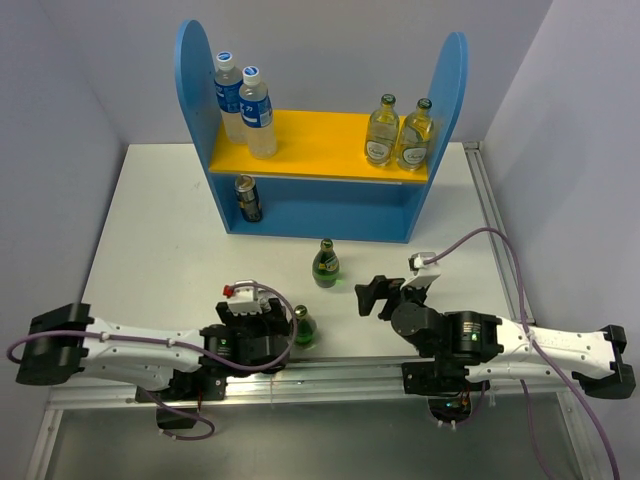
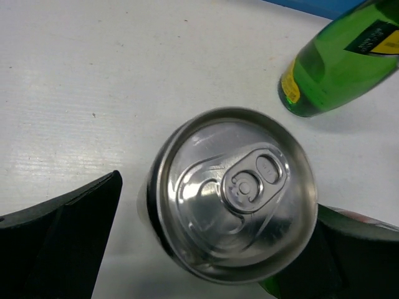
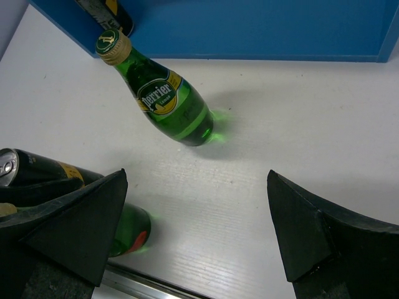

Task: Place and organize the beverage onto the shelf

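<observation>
the silver-topped dark aluminium can (image 2: 234,190) stands upright on the white tabletop (image 1: 160,230), near the front edge and left of centre. i'm looking straight down on its lid, so its long axis is vertical, across the left claw (image 2: 218,202), which points mostly forward at it. that claw is wide. the can sits between the fingers, and bare tabletop shows between it and one finger (image 2: 62,237). the other finger is partly hidden behind the can's rim, so i can't tell if it touches. by my reading nothing is gripped yet.

a small green glass bottle (image 1: 303,326) stands just beside the can on the right-arm side. a green perrier bottle (image 1: 325,265) stands farther out, between the can and the large blue two-level shelf with a yellow upper board (image 1: 320,148). the shelf's lower level holds a similar dark can (image 1: 247,198) at its left end. the right claw (image 3: 196,230) is wide and empty, facing the perrier bottle.

i judge the left arm the nearer one: close, lift straight up, then carry the can to the shelf, beside the shelved can, minding the small bottle.
</observation>
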